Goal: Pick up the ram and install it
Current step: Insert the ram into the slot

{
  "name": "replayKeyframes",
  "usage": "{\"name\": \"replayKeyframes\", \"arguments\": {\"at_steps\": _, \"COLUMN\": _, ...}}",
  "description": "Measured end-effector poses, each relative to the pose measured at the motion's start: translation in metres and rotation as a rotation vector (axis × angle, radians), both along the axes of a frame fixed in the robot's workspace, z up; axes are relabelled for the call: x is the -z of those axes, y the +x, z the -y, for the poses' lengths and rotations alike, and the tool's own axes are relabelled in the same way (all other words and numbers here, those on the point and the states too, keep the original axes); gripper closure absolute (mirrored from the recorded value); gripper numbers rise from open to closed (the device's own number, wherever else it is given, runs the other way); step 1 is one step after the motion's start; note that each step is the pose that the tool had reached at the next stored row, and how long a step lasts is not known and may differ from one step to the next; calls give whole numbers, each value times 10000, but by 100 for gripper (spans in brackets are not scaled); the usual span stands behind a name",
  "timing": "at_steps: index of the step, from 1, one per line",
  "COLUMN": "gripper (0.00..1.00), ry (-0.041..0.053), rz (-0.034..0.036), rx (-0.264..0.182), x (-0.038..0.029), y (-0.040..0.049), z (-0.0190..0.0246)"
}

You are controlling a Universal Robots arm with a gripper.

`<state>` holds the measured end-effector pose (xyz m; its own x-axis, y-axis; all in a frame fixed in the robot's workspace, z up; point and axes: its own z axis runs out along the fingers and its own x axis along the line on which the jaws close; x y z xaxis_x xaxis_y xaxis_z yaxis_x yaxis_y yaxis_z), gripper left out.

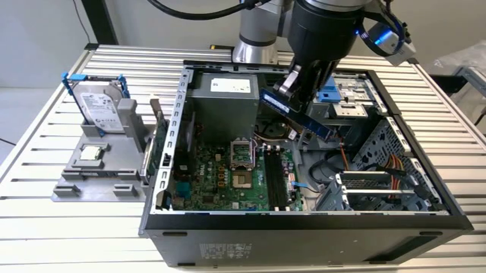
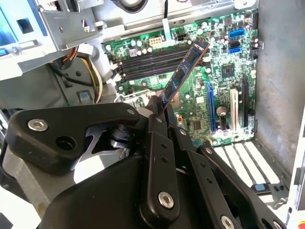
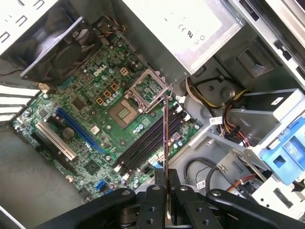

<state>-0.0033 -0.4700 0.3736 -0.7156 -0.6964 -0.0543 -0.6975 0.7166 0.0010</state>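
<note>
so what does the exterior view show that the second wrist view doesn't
Exterior view: the hard drive in its blue frame and the processor chip, both on the grey stand outside the open case.

Second wrist view: the black linkage of the claw with its screws, and a white expansion slot.

Both: the claw shut on the ram, which is held tilted over the motherboard and not seated in the memory slots.
</note>
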Motion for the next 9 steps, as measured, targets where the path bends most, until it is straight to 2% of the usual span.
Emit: {"name": "replayKeyframes", "arguments": {"at_steps": 9, "gripper": 100, "ry": 0, "rz": 0, "rx": 519, "x": 0, "y": 0, "z": 0}}
